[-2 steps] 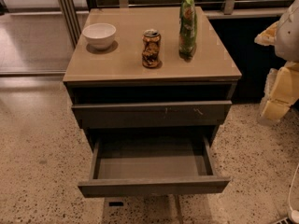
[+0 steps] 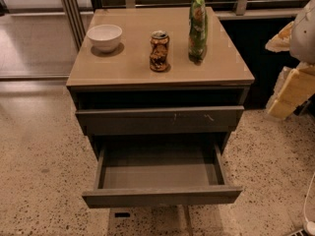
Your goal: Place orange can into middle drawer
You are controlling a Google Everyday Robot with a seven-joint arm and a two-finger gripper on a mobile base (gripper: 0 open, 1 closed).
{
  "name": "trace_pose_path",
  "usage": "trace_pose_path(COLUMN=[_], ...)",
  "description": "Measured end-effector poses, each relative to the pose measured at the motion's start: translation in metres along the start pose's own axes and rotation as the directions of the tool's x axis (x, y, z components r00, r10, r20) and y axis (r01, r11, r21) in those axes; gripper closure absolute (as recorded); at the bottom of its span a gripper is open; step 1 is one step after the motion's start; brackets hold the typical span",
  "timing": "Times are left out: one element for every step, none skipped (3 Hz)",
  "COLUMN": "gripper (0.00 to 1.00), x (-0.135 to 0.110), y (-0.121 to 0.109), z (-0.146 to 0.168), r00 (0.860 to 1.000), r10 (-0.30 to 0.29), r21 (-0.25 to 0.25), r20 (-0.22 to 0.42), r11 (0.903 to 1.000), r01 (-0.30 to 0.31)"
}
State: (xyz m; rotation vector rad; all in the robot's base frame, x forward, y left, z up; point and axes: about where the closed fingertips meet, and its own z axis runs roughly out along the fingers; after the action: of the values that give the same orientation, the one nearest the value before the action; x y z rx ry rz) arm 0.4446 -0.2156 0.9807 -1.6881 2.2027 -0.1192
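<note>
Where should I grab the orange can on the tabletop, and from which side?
Probably grip the orange can around its mid-body, coming from the front: it stands upright, with the bowl left and green bag right, both apart from it. The end effector is not in view.

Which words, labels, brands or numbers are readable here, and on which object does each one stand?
No text here can be read.
orange can: dark print, too blurred to read.
green bag: print too blurred to read.
white bowl, middle drawer, and gripper at the right edge beside the cabinet: no marking visible.
</note>
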Motion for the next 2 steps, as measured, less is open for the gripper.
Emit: trace_pose_path(gripper=[0.42,0.65], x=[-0.011,-0.039], y=[-0.021,-0.060], z=[0.009,0.023], r00=[0.994,0.968], r10=[0.045,0.077], r21=[0.066,0.146], r20=[0.095,0.239], r11=[0.9965,0.9827], r01=[-0.052,-0.114])
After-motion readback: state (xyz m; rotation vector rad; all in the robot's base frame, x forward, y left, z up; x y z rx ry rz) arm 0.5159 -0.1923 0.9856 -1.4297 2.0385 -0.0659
